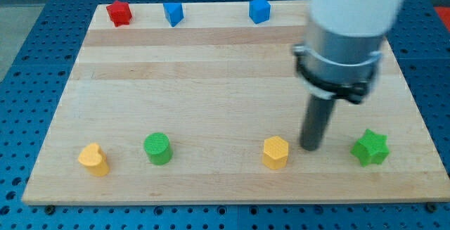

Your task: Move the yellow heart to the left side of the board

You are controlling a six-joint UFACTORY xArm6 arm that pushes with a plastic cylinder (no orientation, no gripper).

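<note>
The yellow heart (93, 159) lies near the board's bottom left corner. My tip (310, 146) rests on the board at the view's lower right, far to the right of the heart. It stands just right of a yellow hexagon (275, 152) and left of a green star (370, 148). A green cylinder (157, 148) sits just right of the heart.
A red star block (119, 13), a blue triangular block (173, 13) and a blue block (259, 10) line the top edge of the wooden board (211, 68). The arm's white body (348, 19) hangs over the board's upper right.
</note>
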